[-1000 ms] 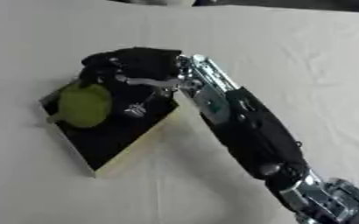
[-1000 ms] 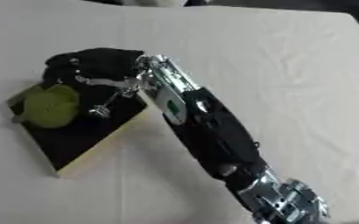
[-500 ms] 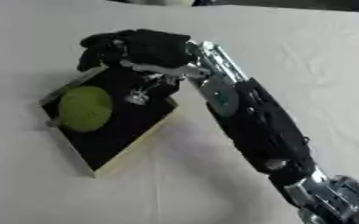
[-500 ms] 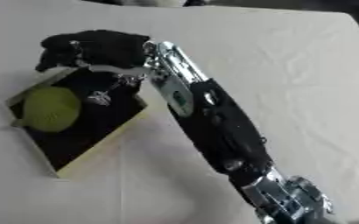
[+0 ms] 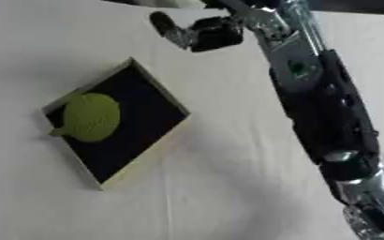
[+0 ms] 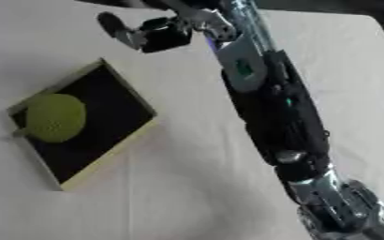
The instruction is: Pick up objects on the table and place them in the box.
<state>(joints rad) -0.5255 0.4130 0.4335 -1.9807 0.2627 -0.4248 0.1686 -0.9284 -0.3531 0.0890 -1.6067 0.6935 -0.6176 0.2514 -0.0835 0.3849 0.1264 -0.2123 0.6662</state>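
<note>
Currently, the right robot hand point(image 5: 202, 33) is raised above the white tabletop point(image 5: 228, 187), beyond the box point(image 5: 138, 110) and apart from it; whether its fingers are spread or curled cannot be told. A green round object point(image 5: 89, 117) lies inside the box on its black floor, toward the left corner.

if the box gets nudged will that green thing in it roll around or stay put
The green thing looks round but has a handle, so it would probably slide a little rather than roll on the flat dark floor of the box. The low rim beside it should likely stop it escaping. Its surface looks matte, which may slow it. The right robot hand is clear of both.
</note>
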